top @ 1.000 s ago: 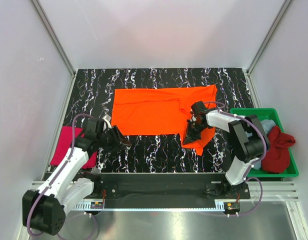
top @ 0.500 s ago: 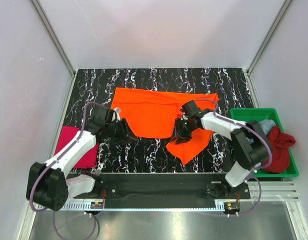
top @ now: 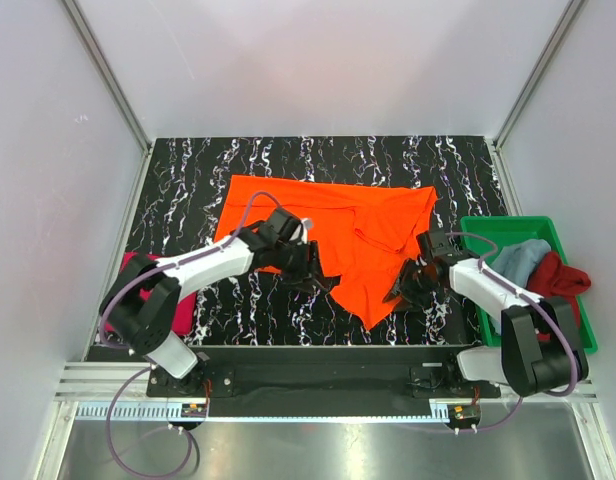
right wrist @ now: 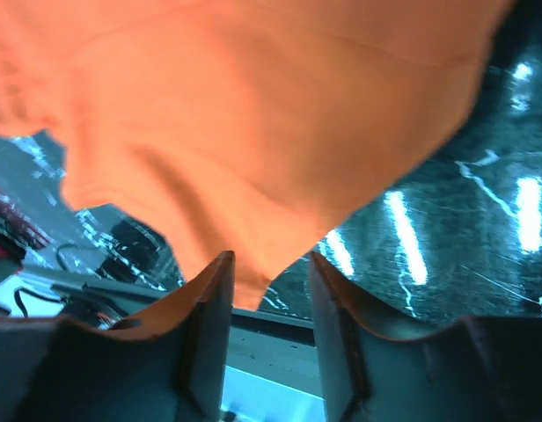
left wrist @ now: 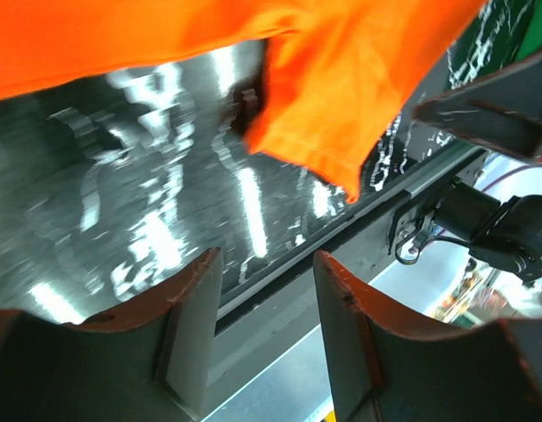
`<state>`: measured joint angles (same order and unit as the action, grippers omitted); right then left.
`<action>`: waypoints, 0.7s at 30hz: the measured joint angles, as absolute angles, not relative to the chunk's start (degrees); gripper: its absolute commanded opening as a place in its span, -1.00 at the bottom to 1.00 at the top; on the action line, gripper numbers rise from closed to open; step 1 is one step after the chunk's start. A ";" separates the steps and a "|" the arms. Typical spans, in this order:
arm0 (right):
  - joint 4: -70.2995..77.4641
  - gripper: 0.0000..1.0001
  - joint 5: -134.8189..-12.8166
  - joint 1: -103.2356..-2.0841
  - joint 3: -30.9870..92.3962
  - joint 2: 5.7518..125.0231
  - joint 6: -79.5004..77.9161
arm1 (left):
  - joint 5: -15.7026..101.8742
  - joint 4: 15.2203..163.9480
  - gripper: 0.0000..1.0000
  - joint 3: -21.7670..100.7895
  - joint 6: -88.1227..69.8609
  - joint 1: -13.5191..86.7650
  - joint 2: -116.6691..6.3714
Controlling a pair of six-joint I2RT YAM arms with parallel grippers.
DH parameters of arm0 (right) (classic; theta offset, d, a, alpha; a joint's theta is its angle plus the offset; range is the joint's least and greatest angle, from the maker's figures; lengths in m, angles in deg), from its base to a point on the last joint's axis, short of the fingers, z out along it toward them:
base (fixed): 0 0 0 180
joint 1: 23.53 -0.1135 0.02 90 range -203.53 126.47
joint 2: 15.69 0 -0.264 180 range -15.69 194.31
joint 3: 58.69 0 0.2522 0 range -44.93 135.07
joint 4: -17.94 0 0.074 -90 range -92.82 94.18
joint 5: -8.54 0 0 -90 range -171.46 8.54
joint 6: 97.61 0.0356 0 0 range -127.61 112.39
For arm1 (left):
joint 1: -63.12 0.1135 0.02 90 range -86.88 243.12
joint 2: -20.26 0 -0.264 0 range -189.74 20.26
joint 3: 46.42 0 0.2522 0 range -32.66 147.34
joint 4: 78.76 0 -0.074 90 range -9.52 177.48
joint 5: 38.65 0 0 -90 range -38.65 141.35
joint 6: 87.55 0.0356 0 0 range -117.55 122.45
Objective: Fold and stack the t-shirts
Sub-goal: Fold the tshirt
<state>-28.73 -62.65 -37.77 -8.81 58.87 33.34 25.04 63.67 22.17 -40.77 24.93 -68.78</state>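
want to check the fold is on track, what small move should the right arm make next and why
Probably ease the right end effector forward and close on the near flap of the orange t-shirt. Its fingers stand open with the cloth edge just ahead of the gap, and the shirt lies mostly flat, partly folded. The left end effector is open too, holding nothing.

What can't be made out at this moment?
Magenta shirt: top view, mostly under the left arm; fold state unreadable.
Light blue shirt and dark red shirt: top view, bunched in the green tray, partly behind the right arm.
Right wrist view: blurred; unclear whether the orange shirt sits between the right gripper's fingers.
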 measured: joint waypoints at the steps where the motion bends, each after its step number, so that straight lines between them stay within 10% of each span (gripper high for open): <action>1: -28.68 -0.14 -62.91 -37.42 -9.29 59.24 33.65 | 25.04 64.00 -0.01 23.33 -41.10 23.94 -70.04; 21: -32.16 -0.15 -75.07 -24.40 4.39 75.18 28.07 | 26.59 63.30 0.04 11.72 -43.72 37.45 -51.79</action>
<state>-32.16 -75.07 -24.40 4.39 75.18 28.07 26.59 63.30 11.72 -43.72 37.45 -51.79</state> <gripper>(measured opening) 0.422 0.515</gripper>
